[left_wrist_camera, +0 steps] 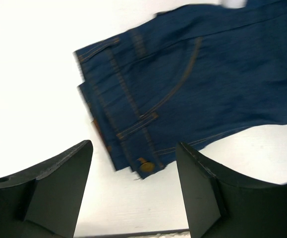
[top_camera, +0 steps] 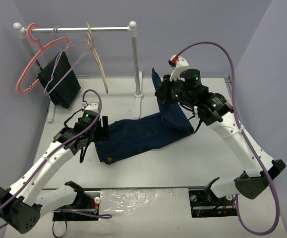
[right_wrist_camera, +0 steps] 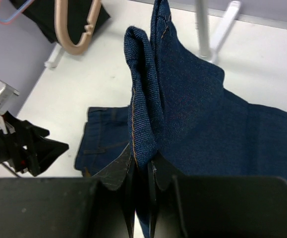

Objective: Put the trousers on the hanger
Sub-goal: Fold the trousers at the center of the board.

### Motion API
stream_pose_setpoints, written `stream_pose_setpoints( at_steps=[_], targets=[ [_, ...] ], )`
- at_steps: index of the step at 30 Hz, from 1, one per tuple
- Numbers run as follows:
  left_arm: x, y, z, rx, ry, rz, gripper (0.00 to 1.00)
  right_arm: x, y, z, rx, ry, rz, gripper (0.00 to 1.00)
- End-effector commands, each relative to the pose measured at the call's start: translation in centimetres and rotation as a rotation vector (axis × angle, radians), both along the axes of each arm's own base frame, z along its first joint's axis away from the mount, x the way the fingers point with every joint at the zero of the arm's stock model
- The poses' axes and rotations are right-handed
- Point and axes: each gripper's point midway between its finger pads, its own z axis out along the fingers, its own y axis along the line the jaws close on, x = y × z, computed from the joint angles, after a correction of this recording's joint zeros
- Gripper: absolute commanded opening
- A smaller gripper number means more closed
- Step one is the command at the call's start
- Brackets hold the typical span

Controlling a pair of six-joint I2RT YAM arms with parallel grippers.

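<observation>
The dark navy trousers lie across the table's middle, waist to the left. Their leg ends are lifted at the right, where my right gripper is shut on a fold of denim that rises upright out of its closed jaws. My left gripper hovers open by the waist. In the left wrist view its fingers stand wide apart with nothing between them, and the brass waist button lies just ahead. The tan wooden hanger hangs on the rail at the back left, with its lower end also seen from the right wrist.
A white clothes rail stands at the back left, its post close behind the trousers. On it hang a pink plastic hanger, thin wire hangers and a black cloth. Grey walls enclose the table.
</observation>
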Motion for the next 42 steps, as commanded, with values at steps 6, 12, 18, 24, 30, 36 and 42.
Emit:
stream_pose_setpoints(
  at_steps=[6,12,18,24,30,36,42],
  targets=[
    [-1.5,3.1,0.2,-0.012,0.014,0.101,0.66,-1.4,8.9,0.8,0.189,-0.050,0.078,0.00],
    [-1.7,3.8,0.3,-0.017,0.011,0.121,0.66,-1.8,12.9,-3.6,0.199,-0.016,0.100,0.00],
    [-1.8,4.5,0.6,0.000,0.008,0.129,0.67,-2.5,15.9,-8.6,0.168,0.023,0.122,0.00],
    [-2.0,3.9,-1.7,-0.036,0.059,0.149,0.67,-3.5,18.9,-12.1,0.187,0.057,0.166,0.01],
    [-2.3,4.0,-2.4,-0.063,0.058,0.178,0.67,-3.7,21.3,-15.3,0.165,0.090,0.203,0.05],
    [-2.8,4.9,-2.0,-0.036,0.048,0.202,0.67,-4.0,23.5,-17.8,0.151,0.121,0.235,0.15],
    [-3.4,5.5,-0.9,-0.047,0.017,0.229,0.67,-6.2,24.9,-17.8,0.148,0.154,0.357,0.53]
  ],
)
